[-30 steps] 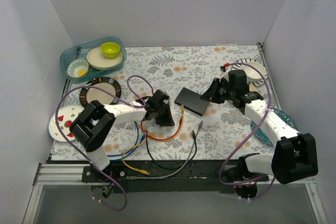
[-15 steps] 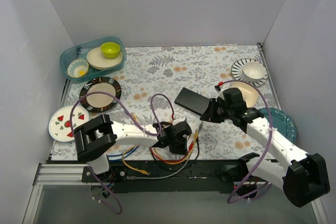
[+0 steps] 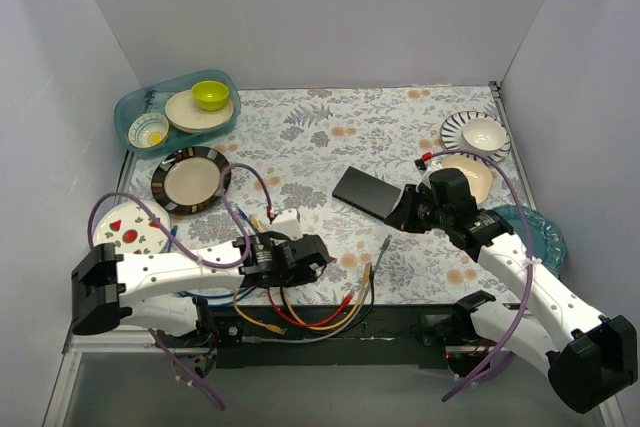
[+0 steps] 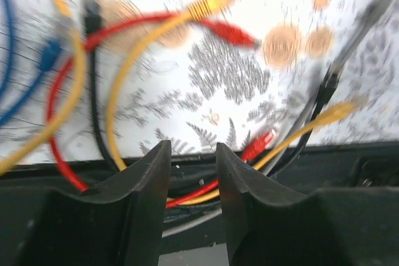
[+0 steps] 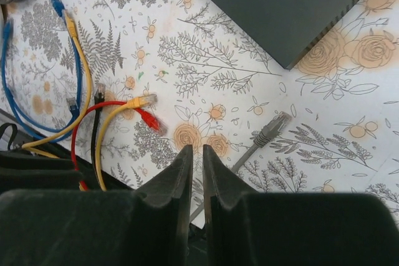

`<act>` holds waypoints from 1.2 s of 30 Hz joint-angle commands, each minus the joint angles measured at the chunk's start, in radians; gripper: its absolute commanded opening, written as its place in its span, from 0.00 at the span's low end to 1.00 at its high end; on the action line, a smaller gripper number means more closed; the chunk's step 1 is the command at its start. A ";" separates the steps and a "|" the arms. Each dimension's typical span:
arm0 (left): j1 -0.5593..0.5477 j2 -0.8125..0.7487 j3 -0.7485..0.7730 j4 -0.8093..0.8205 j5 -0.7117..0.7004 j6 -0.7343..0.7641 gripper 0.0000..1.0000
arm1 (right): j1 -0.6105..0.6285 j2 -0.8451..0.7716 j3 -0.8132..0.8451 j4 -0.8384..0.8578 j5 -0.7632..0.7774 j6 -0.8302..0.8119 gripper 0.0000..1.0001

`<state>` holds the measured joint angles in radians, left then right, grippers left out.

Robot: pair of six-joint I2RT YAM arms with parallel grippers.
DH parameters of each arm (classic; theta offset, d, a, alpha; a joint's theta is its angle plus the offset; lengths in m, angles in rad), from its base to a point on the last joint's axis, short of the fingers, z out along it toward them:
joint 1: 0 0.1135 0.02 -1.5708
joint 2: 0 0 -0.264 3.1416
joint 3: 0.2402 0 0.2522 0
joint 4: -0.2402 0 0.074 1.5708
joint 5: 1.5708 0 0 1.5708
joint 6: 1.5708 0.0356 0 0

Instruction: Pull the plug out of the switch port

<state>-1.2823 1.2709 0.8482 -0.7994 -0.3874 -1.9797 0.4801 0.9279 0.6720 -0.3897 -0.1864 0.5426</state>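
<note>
plain pale walls [image 3: 330,7] on three sides; floral-print tabletop [image 3: 350,127]; black rail [image 3: 330,332] along near edge; lighting even, apparently diffuse overhead.

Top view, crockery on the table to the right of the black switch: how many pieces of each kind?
Plates: 3, namely the black-and-white striped plate, the cream plate and the teal plate, which is partly under the right arm
Bowls: 1, the white bowl, sitting on the striped plate
Total: 4
</note>
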 commanded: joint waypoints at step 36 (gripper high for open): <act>0.736 0.636 0.538 0.400 0.204 0.317 0.63 | -0.213 0.560 0.095 0.158 0.093 0.117 0.01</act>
<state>-0.6136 1.8606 1.3224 -0.4957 -0.3149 -1.7058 0.2703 1.4536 0.7074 -0.2672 -0.0589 0.6521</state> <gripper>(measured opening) 0.669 0.023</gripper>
